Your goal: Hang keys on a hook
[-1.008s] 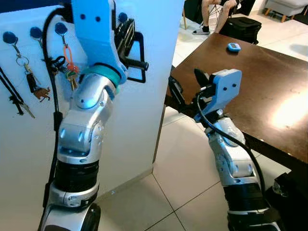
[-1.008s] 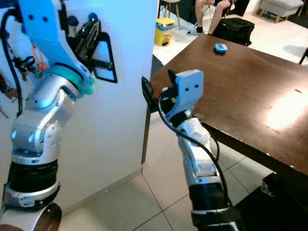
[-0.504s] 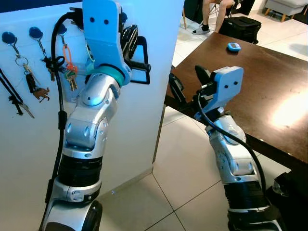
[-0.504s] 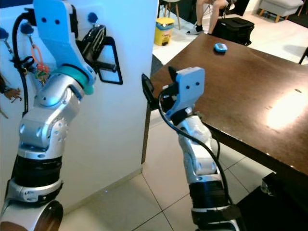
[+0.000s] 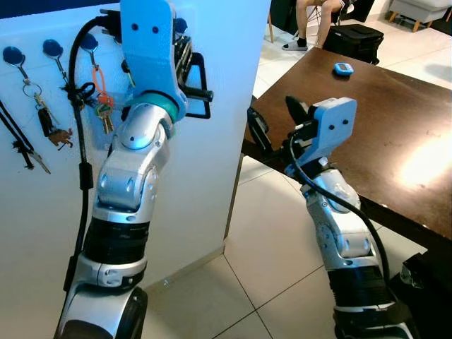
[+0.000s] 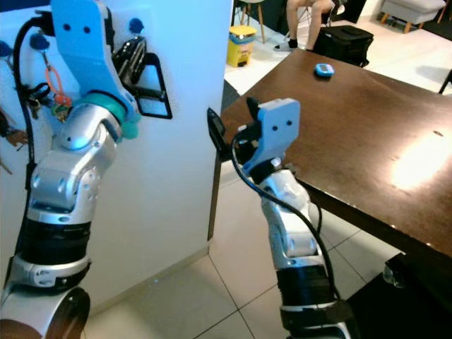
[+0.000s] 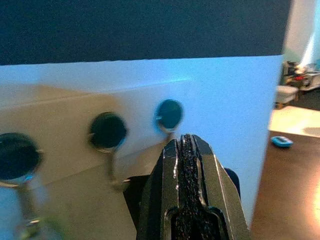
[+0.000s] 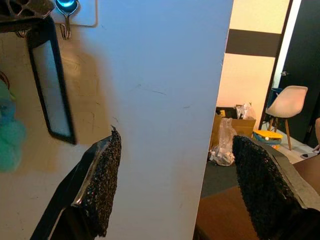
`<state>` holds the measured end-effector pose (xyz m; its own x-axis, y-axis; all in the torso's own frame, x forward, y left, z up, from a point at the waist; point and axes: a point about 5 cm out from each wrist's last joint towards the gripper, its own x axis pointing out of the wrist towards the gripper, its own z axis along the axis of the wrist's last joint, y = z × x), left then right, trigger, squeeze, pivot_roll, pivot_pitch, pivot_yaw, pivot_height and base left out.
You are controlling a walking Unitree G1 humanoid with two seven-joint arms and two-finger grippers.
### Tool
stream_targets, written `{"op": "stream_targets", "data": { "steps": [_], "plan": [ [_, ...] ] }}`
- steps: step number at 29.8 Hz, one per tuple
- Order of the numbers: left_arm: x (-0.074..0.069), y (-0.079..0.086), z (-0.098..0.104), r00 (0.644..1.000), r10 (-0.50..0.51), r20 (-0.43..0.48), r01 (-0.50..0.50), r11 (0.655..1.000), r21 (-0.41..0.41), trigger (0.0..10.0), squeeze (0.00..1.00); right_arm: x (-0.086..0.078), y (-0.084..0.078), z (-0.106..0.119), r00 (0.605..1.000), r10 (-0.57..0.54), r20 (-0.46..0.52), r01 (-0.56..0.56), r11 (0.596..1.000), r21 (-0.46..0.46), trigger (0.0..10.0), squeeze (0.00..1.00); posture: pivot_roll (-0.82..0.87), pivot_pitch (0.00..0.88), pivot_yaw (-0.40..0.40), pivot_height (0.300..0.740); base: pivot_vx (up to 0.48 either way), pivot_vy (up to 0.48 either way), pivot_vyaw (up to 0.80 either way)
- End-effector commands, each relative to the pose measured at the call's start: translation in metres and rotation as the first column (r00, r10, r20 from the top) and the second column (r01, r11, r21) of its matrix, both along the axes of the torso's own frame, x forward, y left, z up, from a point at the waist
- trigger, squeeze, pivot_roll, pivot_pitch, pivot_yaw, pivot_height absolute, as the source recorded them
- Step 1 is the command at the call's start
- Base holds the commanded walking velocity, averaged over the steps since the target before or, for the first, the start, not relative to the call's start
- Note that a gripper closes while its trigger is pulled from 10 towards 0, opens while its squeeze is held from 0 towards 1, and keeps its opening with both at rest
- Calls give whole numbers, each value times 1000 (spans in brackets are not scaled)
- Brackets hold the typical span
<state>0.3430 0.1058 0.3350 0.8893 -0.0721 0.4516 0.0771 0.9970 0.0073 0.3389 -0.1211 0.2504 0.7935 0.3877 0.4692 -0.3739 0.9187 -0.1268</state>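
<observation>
Left wrist view: the left gripper point(image 7: 186, 150) is seen with its two black fingers pressed together, nothing visible between them, raised close before the white wall point(image 5: 219, 85) and just below a round blue hook point(image 7: 169, 114). More blue hooks point(image 7: 106, 131) are ranged along the wall to the left of it. In the left eye view the bunch of keys point(image 5: 103, 113) on an orange loop point(image 5: 97, 76) is found hanging from one of these hooks, just left of the raised left arm and partly hidden behind its black cable. Further left, another set of keys point(image 5: 44, 116) and a dark dangling item point(image 5: 21, 145) are hung on neighbouring hooks.

The right gripper point(image 8: 175, 185) is held wide apart and empty, level with the corner of the white wall, between that wall and the near edge of the brown table point(image 5: 395, 127). A small blue object point(image 5: 343, 68) is set on the far part of the table. Beyond it, a black bag point(image 5: 357, 39) and a seated person's legs point(image 5: 311, 21) are seen on the tiled floor, and a yellow bin point(image 6: 242, 44) stands further left.
</observation>
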Motion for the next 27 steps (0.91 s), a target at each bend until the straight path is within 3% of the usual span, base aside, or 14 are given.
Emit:
{"op": "stream_targets", "data": {
  "steps": [1,13,18,20,27],
  "plan": [
    [1,3,4,1000,26,14,-26,1000,0,10000,0,-1,2,-2,1000,1,-2,-1,1000,-4,10000,0,-53,47,77,740,0,0,0],
    [3,12,1,998,68,6,-68,998,-9,10000,0,-1,2,-3,1000,1,-4,-1,1000,0,10000,0,-50,49,76,740,0,0,0],
    [-6,16,5,998,32,50,-29,997,-68,10000,0,-1,1,-3,1000,-1,-5,1,1000,-1,10000,0,-50,52,75,740,0,0,0],
    [-16,17,8,996,-16,93,25,995,-102,10000,0,-1,1,-4,1000,-1,-7,1,1000,-1,10000,0,-49,56,73,740,0,0,0],
    [-34,18,10,988,-73,140,89,990,-112,10000,0,0,1,-4,1000,1,-11,-1,1000,-3,10000,0,-41,62,66,740,0,0,0]
  ]
}}
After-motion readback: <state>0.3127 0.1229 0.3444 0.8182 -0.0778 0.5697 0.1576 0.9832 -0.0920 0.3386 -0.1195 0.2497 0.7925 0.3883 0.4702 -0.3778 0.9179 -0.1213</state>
